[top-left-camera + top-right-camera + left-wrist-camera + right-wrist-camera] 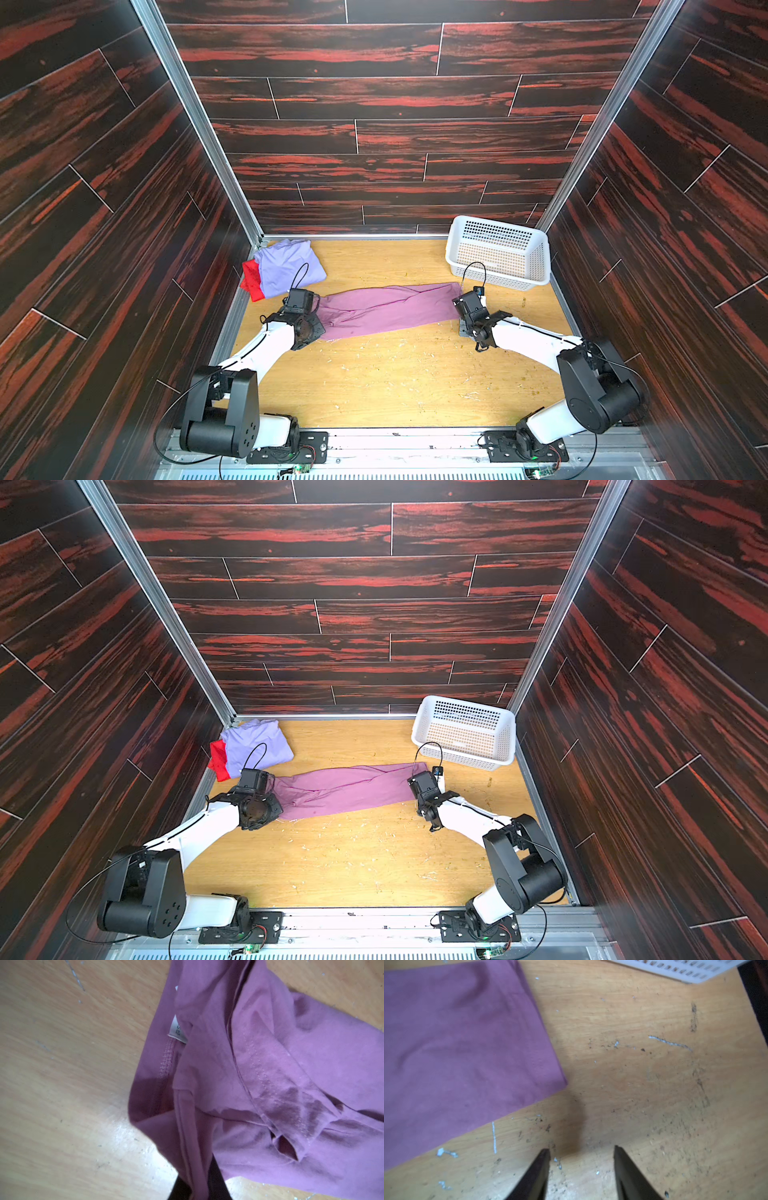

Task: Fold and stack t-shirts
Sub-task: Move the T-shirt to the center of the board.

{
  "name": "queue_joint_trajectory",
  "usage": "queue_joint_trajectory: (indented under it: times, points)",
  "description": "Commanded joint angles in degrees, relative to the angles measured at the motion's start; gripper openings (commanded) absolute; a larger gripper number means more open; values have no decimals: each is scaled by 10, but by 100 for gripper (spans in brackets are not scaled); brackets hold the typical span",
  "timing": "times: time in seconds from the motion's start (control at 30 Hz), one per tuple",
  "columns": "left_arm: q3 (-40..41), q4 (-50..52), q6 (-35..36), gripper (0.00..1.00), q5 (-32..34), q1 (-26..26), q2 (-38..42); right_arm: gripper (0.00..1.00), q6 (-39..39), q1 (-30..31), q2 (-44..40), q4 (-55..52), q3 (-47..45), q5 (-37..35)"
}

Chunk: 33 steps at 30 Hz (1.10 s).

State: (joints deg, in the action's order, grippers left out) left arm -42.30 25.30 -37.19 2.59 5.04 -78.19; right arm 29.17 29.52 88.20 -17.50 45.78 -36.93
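Shirts number three: pink-mauve t-shirt (386, 307) stretched across table (395, 382) centre, its nine o'clock end pinched in the left fingers (218, 1186); right fingers (537, 1174) apart, empty, at three o'clock; lavender t-shirt (286, 266) atop red t-shirt (251, 280) at ten. One white basket (538, 259) at two o'clock.

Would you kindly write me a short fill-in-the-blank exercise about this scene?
1. The lavender shirt lies on the ___.
2. The left gripper is ___ on the pink shirt.
3. The right gripper hangs ___ over bare table.

Missing words: red shirt; shut; open.
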Motion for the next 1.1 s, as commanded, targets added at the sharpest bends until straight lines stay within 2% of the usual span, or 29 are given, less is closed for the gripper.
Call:
queue_joint_trajectory:
  times: [0.0,0.17,0.43,0.77,1.07]
  points:
    - [14,32,11,13,9,-3,32,61,5,2,23,-7,22,-19]
    - [16,43,15,13,13,-3,42,65,-13,0,69,42,38,-20]
    - [18,46,13,13,9,-3,49,74,-63,-25,103,151,44,49]
    - [12,47,14,13,6,-3,34,74,-97,-72,135,221,68,166]
    - [9,51,16,13,6,-4,32,71,-88,-86,190,189,96,167]
